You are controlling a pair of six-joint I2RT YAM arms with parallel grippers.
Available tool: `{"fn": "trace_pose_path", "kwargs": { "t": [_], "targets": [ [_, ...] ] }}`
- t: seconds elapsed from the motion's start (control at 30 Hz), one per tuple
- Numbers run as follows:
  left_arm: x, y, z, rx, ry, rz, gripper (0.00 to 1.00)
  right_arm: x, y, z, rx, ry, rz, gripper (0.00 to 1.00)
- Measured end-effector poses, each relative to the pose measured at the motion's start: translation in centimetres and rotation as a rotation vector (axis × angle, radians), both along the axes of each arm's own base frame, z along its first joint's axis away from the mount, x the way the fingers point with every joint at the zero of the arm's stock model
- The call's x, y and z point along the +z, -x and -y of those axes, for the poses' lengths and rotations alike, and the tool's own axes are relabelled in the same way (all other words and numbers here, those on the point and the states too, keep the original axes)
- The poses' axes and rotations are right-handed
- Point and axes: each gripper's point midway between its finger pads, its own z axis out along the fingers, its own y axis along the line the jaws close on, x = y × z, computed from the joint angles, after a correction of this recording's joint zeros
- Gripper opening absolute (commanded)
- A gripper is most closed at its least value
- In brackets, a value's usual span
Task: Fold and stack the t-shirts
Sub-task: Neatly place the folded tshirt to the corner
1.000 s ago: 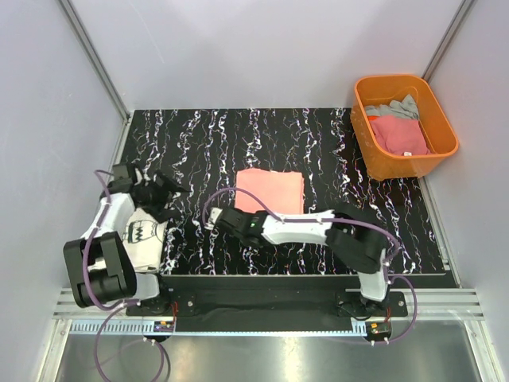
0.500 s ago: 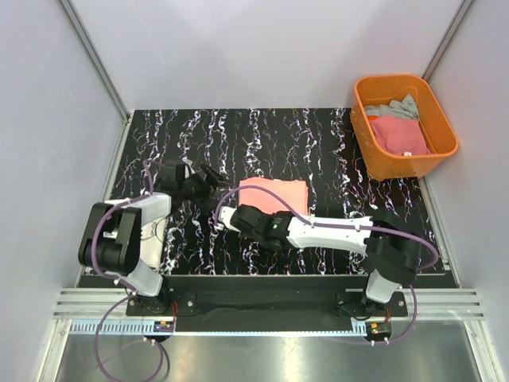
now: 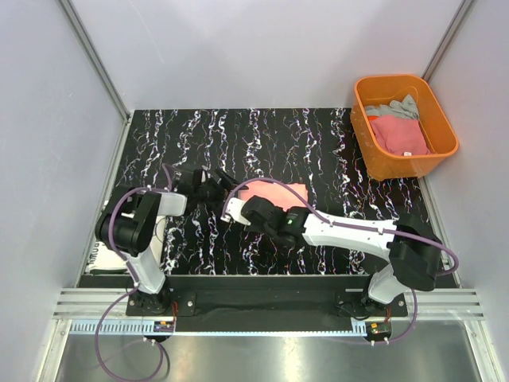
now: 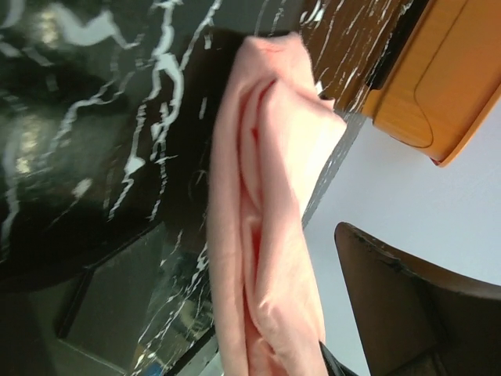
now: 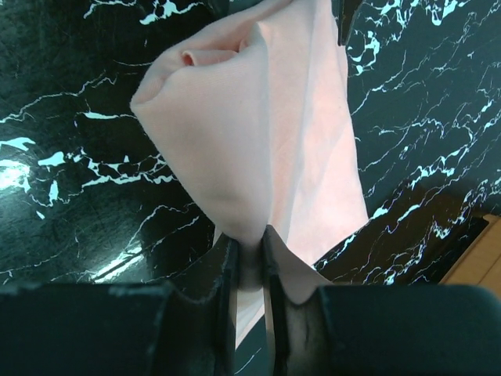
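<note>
The right gripper (image 5: 249,249) pinches a raised edge of the salmon-pink t-shirt (image 3: 274,193), which lies mid-table (image 3: 334,151).
We judge the fold goes best if the left gripper (image 3: 213,185), wide open beside the shirt's left edge, takes the matching corner so both lift evenly.

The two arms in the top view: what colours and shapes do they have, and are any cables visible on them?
The left arm and the right arm look alike: smooth white links between bulky, rounded black joints. A thin purple cable loops loosely outside each arm, from the base upward. The left gripper is black, and the right gripper has flat black fingers.
</note>
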Motion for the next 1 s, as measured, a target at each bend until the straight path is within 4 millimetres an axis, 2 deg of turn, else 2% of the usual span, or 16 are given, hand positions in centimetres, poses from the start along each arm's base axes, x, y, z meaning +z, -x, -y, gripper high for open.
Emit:
{"fn": "trace_pose_path", "kwargs": {
  "t": [0.17,0.33,0.47,0.5,0.57,0.6,0.63,0.67,0.73,0.77,0.87,1.0],
  "targets": [
    [0.0,-1.0,1.5,-0.006,0.036,0.0,0.99,0.2,-0.4,0.7,-0.01,-0.014,-0.008,0.0],
    [0.0,-2.2,3.0,-0.013,0.064,0.007,0.89,0.1,-0.5,1.3,-0.018,-0.015,-0.013,0.0],
    [-0.7,-2.2,3.1,-0.015,0.062,-0.008,0.61,0.1,-0.5,1.7,-0.023,-0.017,-0.012,0.04],
    [-1.0,-2.2,3.2,-0.016,0.062,-0.016,0.47,0.2,-0.4,1.7,-0.023,-0.019,-0.011,0.06],
    [-1.7,-2.2,3.2,-0.021,0.05,-0.026,0.35,0.3,-0.3,2.0,-0.024,-0.022,-0.011,0.22],
    [-2.1,-2.0,3.1,-0.029,0.035,-0.031,0.16,0.3,-0.2,2.1,-0.025,-0.027,-0.011,0.27],
    [-2.3,-1.9,3.1,-0.033,0.028,-0.038,0.05,0.3,-0.1,2.3,-0.03,-0.033,-0.013,0.32],
    [-2.5,-1.9,3.0,-0.043,0.01,-0.037,0.0,0.3,0.1,2.5,-0.035,-0.043,-0.018,0.49],
    [-2.7,-2.0,2.9,-0.066,-0.027,-0.016,0.0,0.4,0.4,2.8,-0.053,-0.065,-0.028,0.64],
    [-2.7,-2.1,2.8,-0.074,-0.047,-0.002,0.0,0.4,0.6,3.0,-0.064,-0.076,-0.033,0.77],
    [-2.3,-1.9,1.9,-0.083,-0.123,0.031,0.0,1.1,1.0,3.6,-0.113,-0.133,-0.04,0.99],
    [0.2,-1.6,0.2,-0.07,-0.227,0.11,0.0,3.2,1.4,4.5,-0.204,-0.247,-0.036,1.0]
  ]
}}
